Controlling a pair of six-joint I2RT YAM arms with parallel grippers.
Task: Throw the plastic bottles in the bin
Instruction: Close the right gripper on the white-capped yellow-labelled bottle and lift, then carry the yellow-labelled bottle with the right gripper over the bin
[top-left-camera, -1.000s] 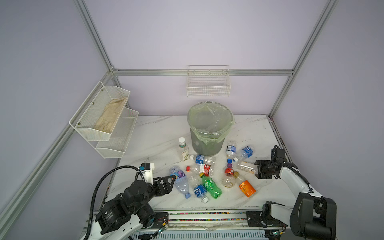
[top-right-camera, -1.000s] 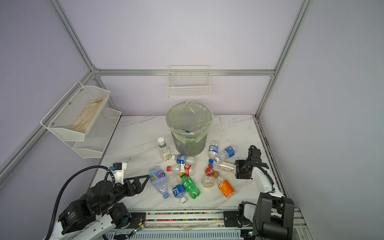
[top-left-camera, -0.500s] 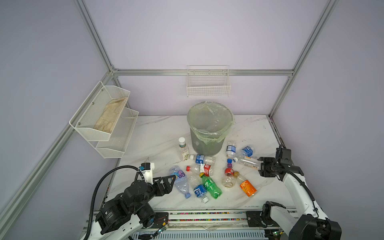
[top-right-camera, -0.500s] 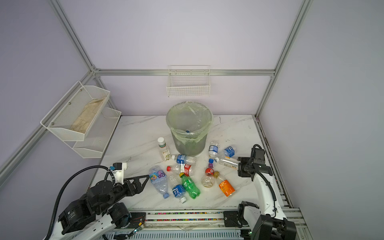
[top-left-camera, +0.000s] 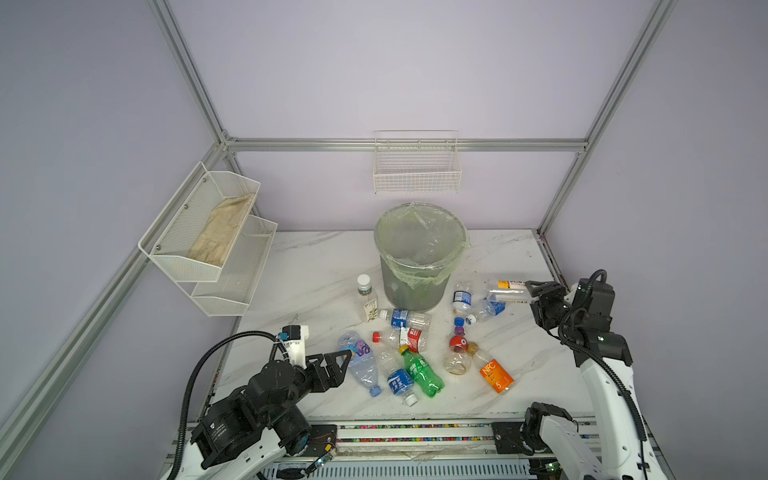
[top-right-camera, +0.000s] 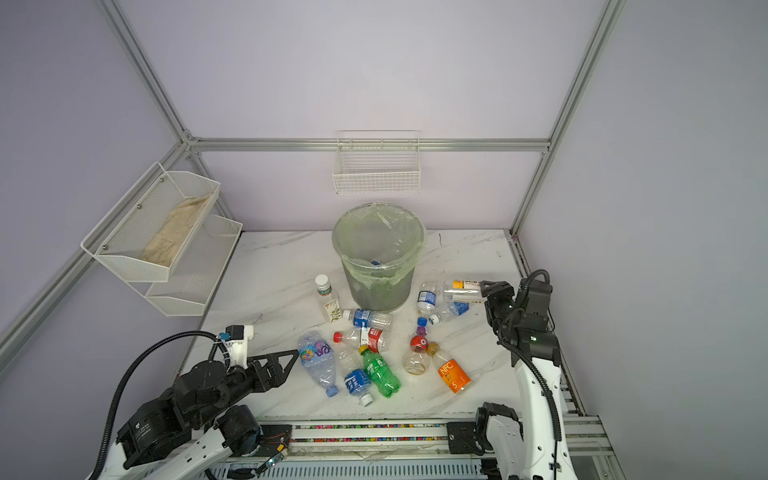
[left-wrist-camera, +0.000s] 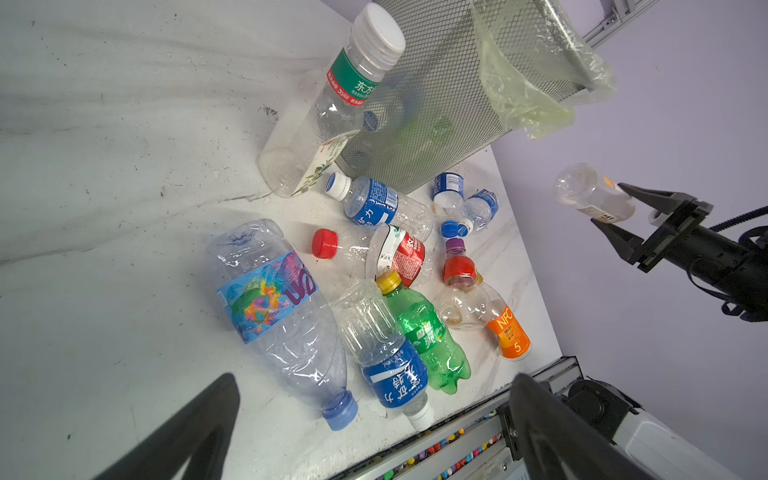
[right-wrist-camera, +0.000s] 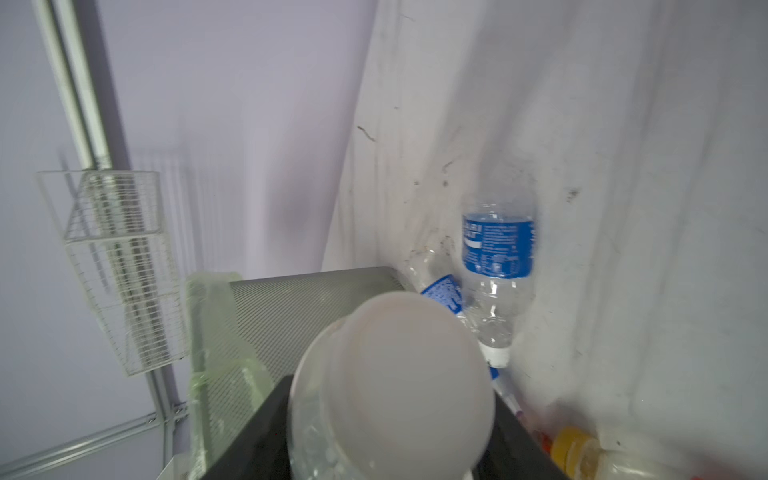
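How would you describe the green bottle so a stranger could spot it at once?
Find the tall grey bin at the back of the white table; loose bottles lie scattered in front of it. Near the table's front edge, the green bottle lies beside a blue-labelled bottle. It alone has a green-tinted body, topped by a yellow cap.

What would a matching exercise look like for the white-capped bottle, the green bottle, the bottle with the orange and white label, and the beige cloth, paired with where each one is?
Things:
1. white-capped bottle
2. green bottle
3. bottle with the orange and white label
4. beige cloth

Places:
a. held off the table by the right gripper
b. in the upper tier of the wire rack
c. standing upright beside the bin
d. lying on its side on the table

Pairs: 1-c, 2-d, 3-a, 4-b.
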